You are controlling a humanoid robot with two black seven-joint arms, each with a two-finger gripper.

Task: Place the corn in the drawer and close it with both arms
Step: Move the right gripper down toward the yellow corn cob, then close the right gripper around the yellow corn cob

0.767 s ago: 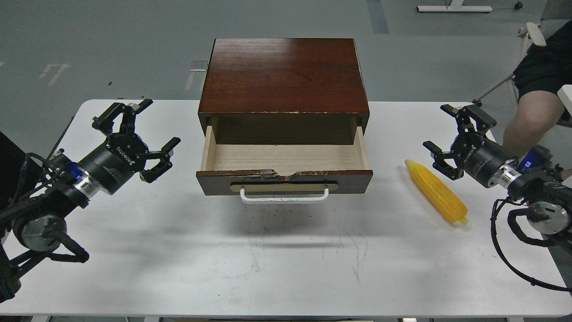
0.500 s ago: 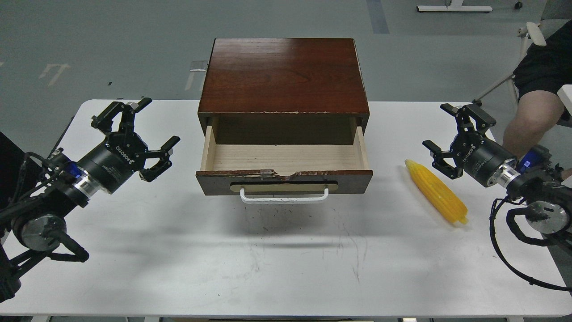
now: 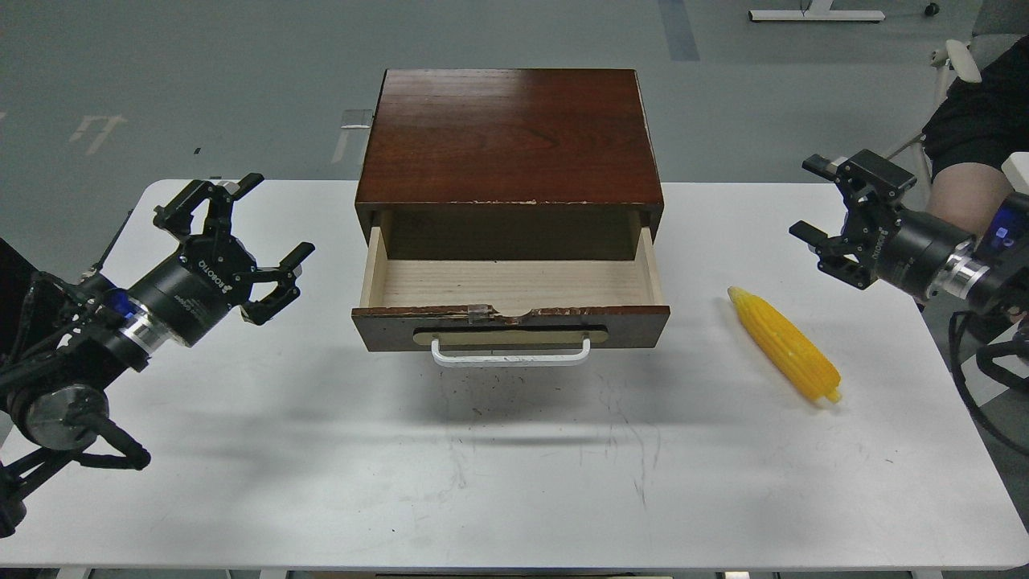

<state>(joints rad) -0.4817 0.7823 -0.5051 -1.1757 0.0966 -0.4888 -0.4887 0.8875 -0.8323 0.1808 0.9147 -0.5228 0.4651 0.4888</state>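
Corn cob (image 3: 785, 346) lying untouched on white table (image 3: 514, 482), right of centre, beside pulled-out drawer (image 3: 511, 310) awaiting it; left gripper (image 3: 233, 233) and right gripper (image 3: 844, 221) hovering at frame edges, fingers spread, empty.

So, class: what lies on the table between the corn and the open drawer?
Nothing. In the head view, only bare white table separates the corn from the drawer; they do not touch.
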